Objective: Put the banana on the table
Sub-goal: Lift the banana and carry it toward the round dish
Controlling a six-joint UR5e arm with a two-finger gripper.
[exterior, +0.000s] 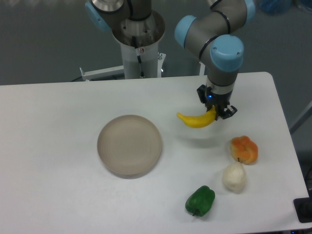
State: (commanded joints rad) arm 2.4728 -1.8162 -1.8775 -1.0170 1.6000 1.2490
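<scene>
I am holding the banana (196, 120) by one tip, my jaws (216, 111) clenched on it, right of frame centre, above the worktop (58, 126). Risk: released from here, it could be rolling toward the dish (129, 145) or the orange fruit (243, 149).

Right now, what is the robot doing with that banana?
The gripper holds the banana by one end, lifted above the white table, to the right of the round dish. A soft shadow lies under it, so it has not been set down yet. An orange fruit, a white one and a green pepper sit nearby.
</scene>
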